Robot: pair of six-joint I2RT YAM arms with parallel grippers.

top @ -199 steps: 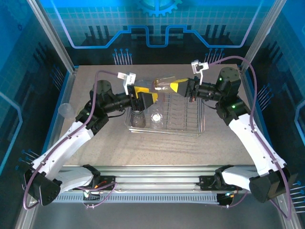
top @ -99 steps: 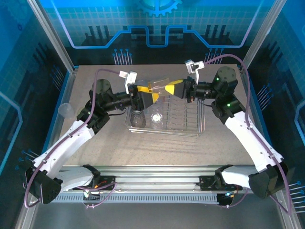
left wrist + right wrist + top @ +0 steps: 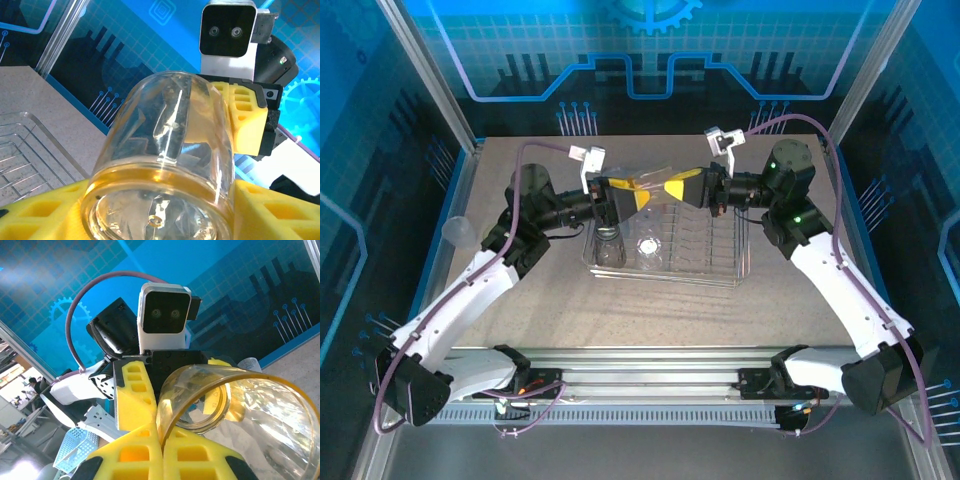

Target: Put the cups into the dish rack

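The amber cup (image 3: pixel 648 186) hangs in the air above the dish rack (image 3: pixel 725 272). It lies on its side, with its long axis running left to right between my two arms. The right jaws are clenched on its thin wall at the mouth. The left jaws flank its base, with yellow pads (image 3: pixel 272 210) on either side; I cannot tell whether they bite. The base points straight into the left jaws, so I judge that arm takes it next.

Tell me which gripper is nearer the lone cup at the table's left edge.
Left. The left gripper hovers over the dish rack, right of the lone cup; the right gripper faces it from farther right.
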